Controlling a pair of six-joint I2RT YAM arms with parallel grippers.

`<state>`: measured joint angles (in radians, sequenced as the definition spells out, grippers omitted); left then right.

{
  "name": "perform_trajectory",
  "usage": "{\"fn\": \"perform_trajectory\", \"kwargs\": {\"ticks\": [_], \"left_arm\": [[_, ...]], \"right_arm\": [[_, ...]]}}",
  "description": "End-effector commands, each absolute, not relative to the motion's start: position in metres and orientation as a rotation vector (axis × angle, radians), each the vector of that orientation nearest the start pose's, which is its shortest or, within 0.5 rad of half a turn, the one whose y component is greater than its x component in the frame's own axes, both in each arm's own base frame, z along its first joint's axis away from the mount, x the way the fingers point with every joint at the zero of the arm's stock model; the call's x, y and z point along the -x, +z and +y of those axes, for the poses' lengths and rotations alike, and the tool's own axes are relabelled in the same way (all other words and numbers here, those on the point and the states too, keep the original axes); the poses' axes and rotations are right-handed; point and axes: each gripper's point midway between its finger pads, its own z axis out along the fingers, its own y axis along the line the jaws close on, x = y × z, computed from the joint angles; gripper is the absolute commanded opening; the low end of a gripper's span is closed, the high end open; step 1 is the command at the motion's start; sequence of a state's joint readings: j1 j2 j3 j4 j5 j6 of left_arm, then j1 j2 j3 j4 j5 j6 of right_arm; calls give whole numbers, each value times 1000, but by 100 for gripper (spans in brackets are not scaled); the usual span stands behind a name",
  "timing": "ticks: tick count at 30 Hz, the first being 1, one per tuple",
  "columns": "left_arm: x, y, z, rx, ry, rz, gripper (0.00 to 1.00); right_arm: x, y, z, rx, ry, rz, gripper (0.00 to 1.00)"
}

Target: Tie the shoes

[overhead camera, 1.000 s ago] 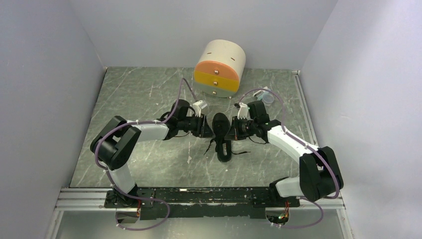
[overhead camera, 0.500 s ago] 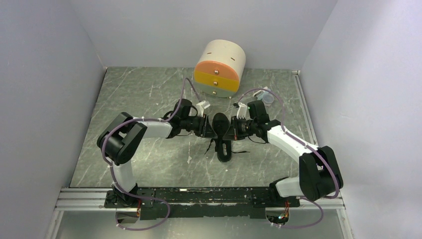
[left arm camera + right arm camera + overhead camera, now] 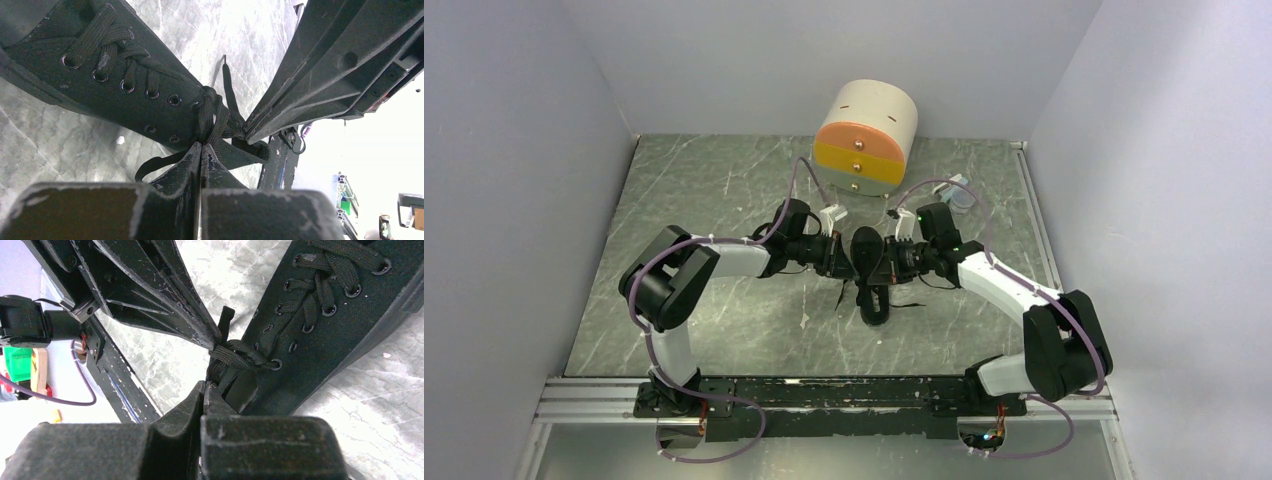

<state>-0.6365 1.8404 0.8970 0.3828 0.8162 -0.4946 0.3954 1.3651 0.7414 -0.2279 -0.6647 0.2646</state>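
Observation:
The small black shoe (image 3: 870, 285) lies in the middle of the table, its toe toward the back. Its laces are gathered into a knot (image 3: 214, 116) over the top eyelets, which also shows in the right wrist view (image 3: 239, 355). My left gripper (image 3: 841, 257) presses against the shoe's left side. Its jaws (image 3: 201, 147) are shut on a lace strand at the knot. My right gripper (image 3: 887, 262) presses against the shoe's right side, shut (image 3: 205, 385) on a lace strand below the knot. The two grippers' tips nearly meet over the shoe. A loose lace end (image 3: 911, 305) lies right of the shoe.
The round drawer box (image 3: 866, 138) with orange and yellow fronts stands at the back, just behind the grippers. A small clear cup (image 3: 961, 194) lies at the back right. Grey walls close in the table on three sides.
My left arm has shifted slightly and its gripper has closed at the shoe. My right gripper has shifted slightly left toward the knot. The shoe has barely moved.

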Motion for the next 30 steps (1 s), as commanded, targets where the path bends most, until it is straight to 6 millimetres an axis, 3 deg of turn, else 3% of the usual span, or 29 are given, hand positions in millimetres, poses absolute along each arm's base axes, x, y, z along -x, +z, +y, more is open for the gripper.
{"fn": "perform_trajectory", "kwargs": {"ticks": [1,6,7,9,12,26,30], "left_arm": [[-256,96,-367,-735,-1501,2141,5],[-256,99,-366,-725,-1493,2129,5],[-256,97,-365,-728,-1481,2140,10],[-258,94,-364,-741,-1418,2156,29],[-258,96,-363,-764,-1354,2138,37],[-261,79,-369,-836,-1296,2189,28],[-260,76,-368,-867,-1274,2202,35]], "right_arm": [[-234,91,230,506,1116,2421,0],[-239,83,222,460,1027,2465,0],[-240,82,219,448,1003,2474,0],[-239,81,218,442,992,2479,0],[-238,81,218,432,1003,2474,0],[-240,86,225,442,1049,2457,0],[-240,86,225,445,1048,2455,0]]}}
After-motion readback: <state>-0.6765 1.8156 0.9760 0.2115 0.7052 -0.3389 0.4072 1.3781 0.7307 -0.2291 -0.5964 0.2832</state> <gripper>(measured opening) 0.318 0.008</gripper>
